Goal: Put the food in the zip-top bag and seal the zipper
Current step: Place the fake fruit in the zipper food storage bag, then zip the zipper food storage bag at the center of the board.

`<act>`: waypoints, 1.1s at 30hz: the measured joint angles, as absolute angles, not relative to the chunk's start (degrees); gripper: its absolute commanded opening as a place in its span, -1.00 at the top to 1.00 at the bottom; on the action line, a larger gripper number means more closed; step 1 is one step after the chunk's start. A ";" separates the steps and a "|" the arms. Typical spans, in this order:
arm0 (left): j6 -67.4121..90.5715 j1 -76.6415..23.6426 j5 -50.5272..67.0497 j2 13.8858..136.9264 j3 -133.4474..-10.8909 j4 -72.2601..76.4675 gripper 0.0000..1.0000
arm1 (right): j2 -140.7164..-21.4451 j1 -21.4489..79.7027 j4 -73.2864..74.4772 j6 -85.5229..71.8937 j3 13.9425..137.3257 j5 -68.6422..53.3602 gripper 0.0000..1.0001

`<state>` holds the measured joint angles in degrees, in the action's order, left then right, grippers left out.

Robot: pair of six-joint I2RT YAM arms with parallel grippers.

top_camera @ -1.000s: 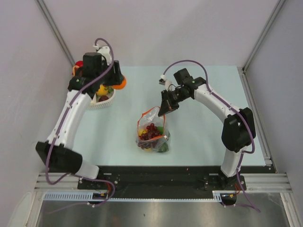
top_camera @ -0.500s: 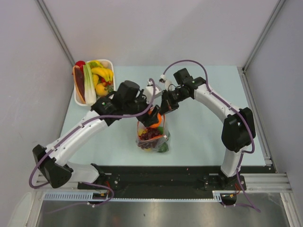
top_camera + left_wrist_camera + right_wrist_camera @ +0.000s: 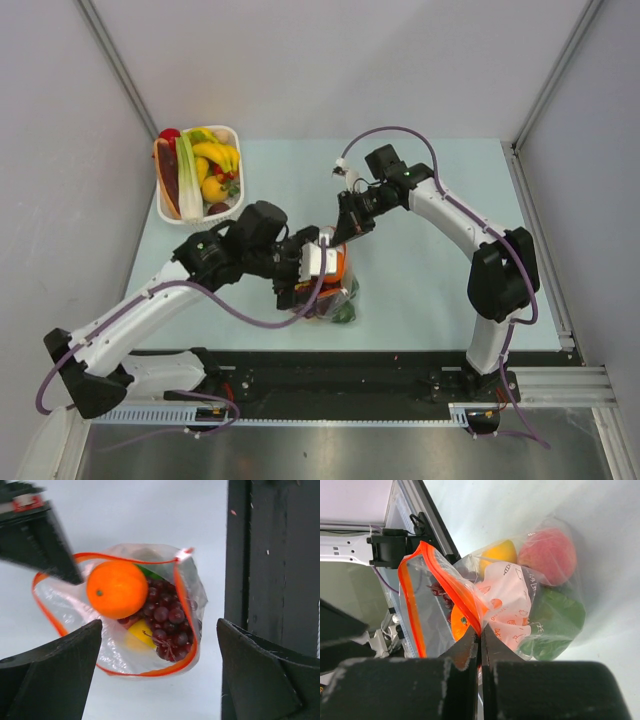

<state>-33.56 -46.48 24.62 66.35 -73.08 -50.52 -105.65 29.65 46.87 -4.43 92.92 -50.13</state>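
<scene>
orange is being let by the released left hand into the zip-top bag, being clenched open by the right hand; zipper unsealed.

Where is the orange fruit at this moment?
In the left wrist view, the orange fruit sits in the open mouth of the zip-top bag, resting on the purple grapes.

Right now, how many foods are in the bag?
5 clear: orange at the bag's mouth, grapes beneath it, yellow one beside them, green one at the bottom. A reddish one is the fifth; others may be hidden.
</scene>
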 measured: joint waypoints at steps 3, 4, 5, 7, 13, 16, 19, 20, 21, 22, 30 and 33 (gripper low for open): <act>-39.64 -50.06 24.64 65.30 -69.78 -51.33 -0.87 | -105.65 30.02 46.87 -3.92 92.92 -50.48 1.00; -40.77 -50.98 24.40 65.28 -68.51 -51.24 -0.81 | -105.65 30.22 46.85 -3.75 92.92 -50.48 1.00; -41.95 -52.10 23.73 65.30 -66.65 -50.76 -0.74 | -105.65 30.44 46.85 -3.46 92.92 -50.48 1.00; -43.33 -54.26 21.78 65.60 -63.13 -50.09 -0.43 | -105.65 30.96 46.85 -3.03 92.92 -50.50 1.00; -42.74 -56.51 16.99 69.14 -60.93 -46.85 0.93 | -105.58 32.40 46.61 -2.96 92.92 -50.52 1.00; -40.12 -56.49 16.08 69.36 -61.45 -44.99 1.00 | -105.43 33.36 46.06 -3.01 92.92 -50.50 0.59; -36.99 -56.51 15.59 67.33 -61.69 -41.56 1.00 | -105.12 33.76 45.50 -3.40 93.34 -50.50 -0.10; -35.88 -56.51 15.42 66.17 -61.69 -40.34 1.00 | -104.84 33.58 45.52 -3.01 93.67 -50.52 -0.41; -34.98 -56.51 15.29 65.04 -61.69 -39.13 1.00 | -104.38 33.19 45.76 -2.68 93.93 -50.72 -0.70; -34.13 -56.51 15.14 64.03 -61.69 -37.93 1.00 | -103.66 32.25 46.00 -2.28 94.02 -51.09 -0.93; -26.59 -56.49 15.16 61.60 -58.39 -30.46 1.00 | -81.49 10.63 42.04 6.83 79.48 -51.42 -1.00; -23.88 -56.47 15.16 61.63 -57.45 -28.71 1.00 | -68.14 10.17 40.97 12.43 70.02 -51.29 -0.90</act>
<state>-23.88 -56.47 15.16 61.63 -57.45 -28.71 -68.14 10.17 40.97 12.43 70.02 -51.29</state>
